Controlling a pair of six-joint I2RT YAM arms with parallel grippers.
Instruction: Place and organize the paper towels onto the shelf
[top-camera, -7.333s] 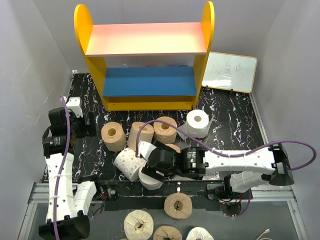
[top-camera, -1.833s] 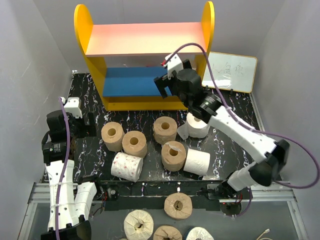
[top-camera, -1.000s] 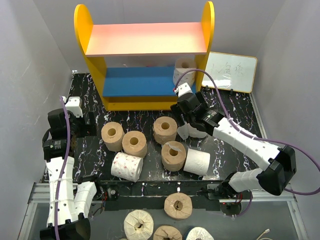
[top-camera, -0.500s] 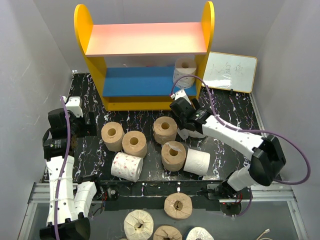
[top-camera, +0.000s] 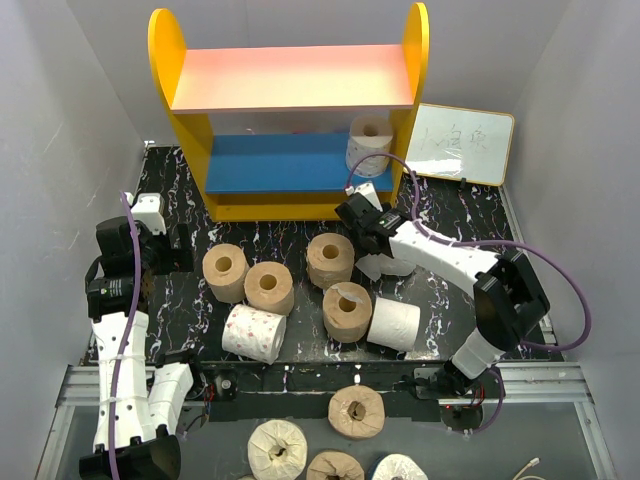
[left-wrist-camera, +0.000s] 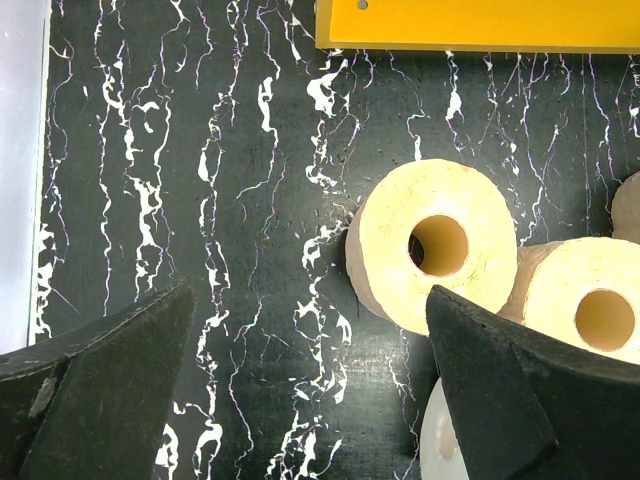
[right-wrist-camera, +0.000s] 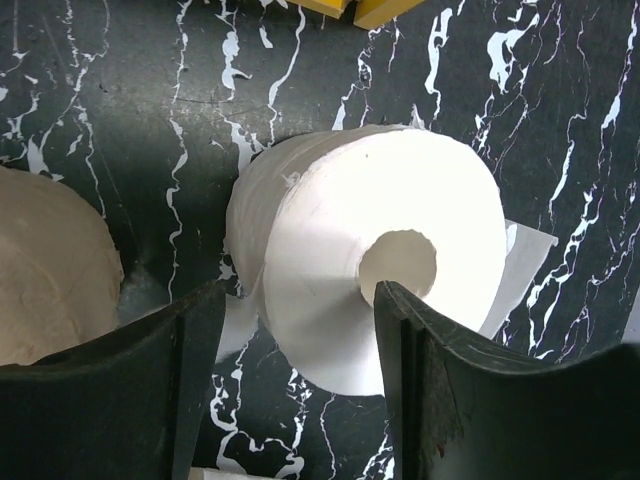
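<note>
The shelf stands at the back, and one white roll stands on the right end of its blue lower board. My right gripper is open, just above the white roll with a loose sheet. One finger is left of the roll, the other over its core. The arm hides most of that roll in the top view. Four tan rolls, a pink-dotted roll and a white roll lie on the table. My left gripper is open and empty, left of the tan rolls.
A small white writing board leans right of the shelf. Several more rolls lie below the table's front edge. White walls close in both sides. The shelf's yellow base is at the top of the left wrist view.
My right gripper carried a white roll from the table's front onto the blue board, let it go, and drew back down over the roll with the loose sheet. The left arm stayed still.
</note>
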